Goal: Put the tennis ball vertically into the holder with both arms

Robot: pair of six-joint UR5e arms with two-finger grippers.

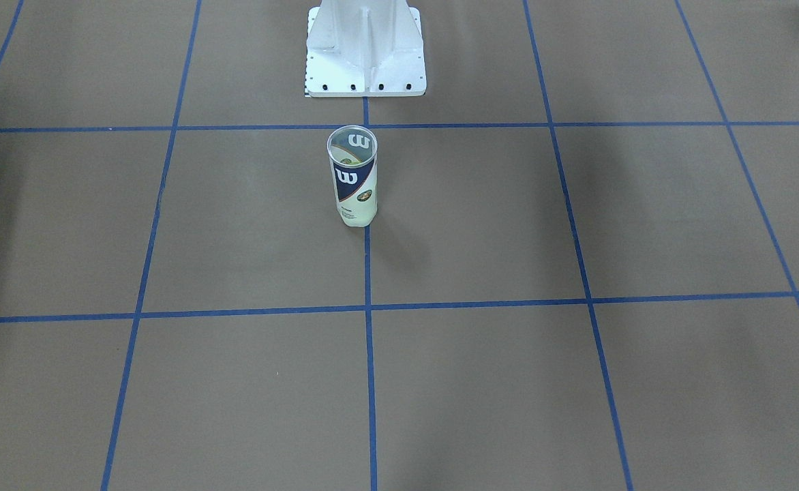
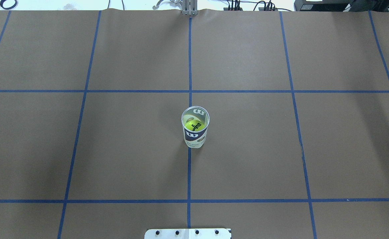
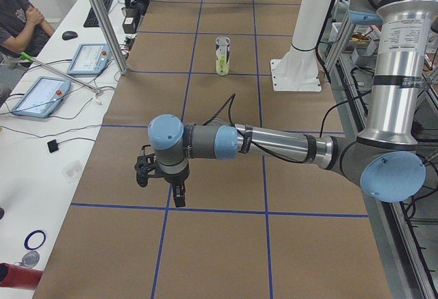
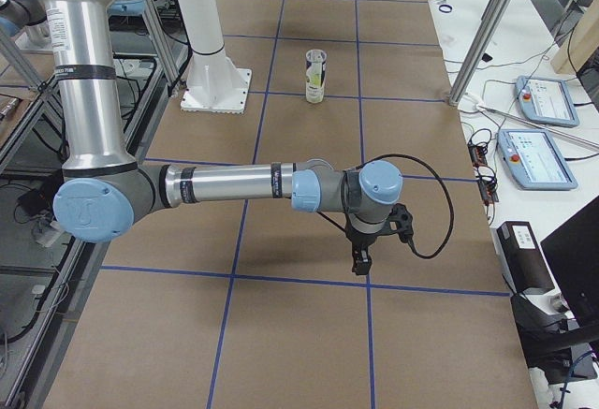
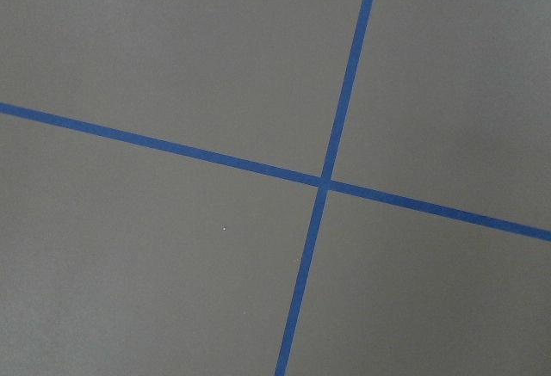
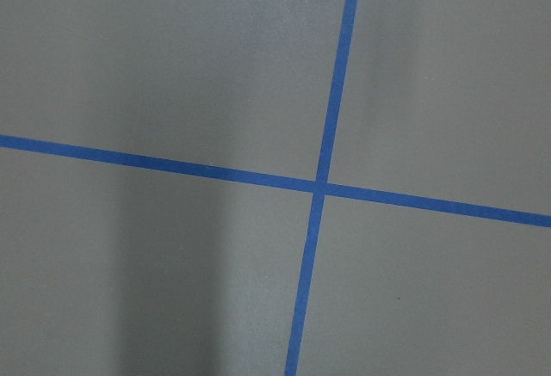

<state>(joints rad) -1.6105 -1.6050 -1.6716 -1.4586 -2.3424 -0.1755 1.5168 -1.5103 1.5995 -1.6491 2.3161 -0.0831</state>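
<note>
One tennis ball (image 2: pixel 194 125), fluorescent yellow-green with black lettering, is sitting inside one holder (image 2: pixel 194 136). The holder is a clear can with a metal rim and a navy and white label. It is standing upright with its mouth open to the top. The overhead view is looking straight down through the mouth onto the ball, and the front view is showing a pale yellow-green tint low in the can.

The holder is resting on the middle tape line near the centre of the table (image 2: pixel 264 149), a short way in front of the one white pedestal base (image 1: pixel 365 54). Broad stretches of brown covering are lying around it on every side, and all table edges are well apart from it. Blue tape lines (image 2: pixel 189 172) are dividing the surface into large squares.

Two arms are showing, only in the side views. The left arm (image 3: pixel 274 145) is reaching out over the table, and the right arm (image 4: pixel 234 184) is doing the same. The left gripper (image 3: pixel 178 195) and the right gripper (image 4: pixel 360 261) are each pointing down above a tape crossing, well apart from the holder. Whether their fingers are spread or pressed together cannot be told from these views. Each wrist camera is showing only brown covering and one tape crossing.

Beside the table, two control tablets (image 3: pixel 92 57) are lying on a white bench, and one person (image 3: pixel 17 18) is sitting there.
</note>
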